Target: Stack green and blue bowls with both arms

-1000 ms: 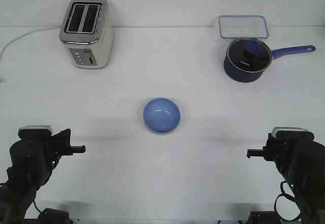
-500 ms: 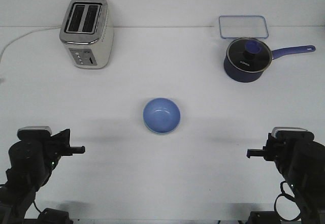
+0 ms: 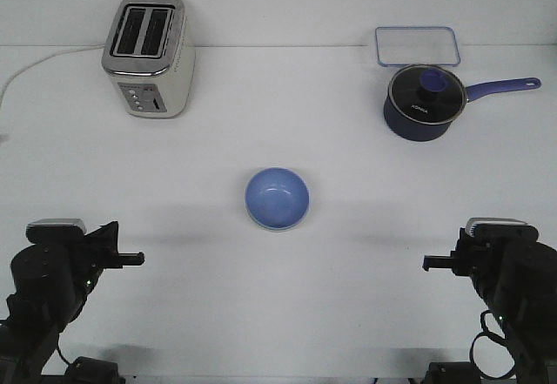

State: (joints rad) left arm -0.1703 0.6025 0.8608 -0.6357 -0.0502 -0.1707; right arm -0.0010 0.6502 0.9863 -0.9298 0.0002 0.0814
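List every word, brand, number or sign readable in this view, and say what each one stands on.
No text can be read.
Pot lid: a short white brand word under the knob, too blurred to read.
Toaster: small marks beside the front buttons, too small to read.
Blue bowl: plain, no marking.
Clear container: no marking visible.
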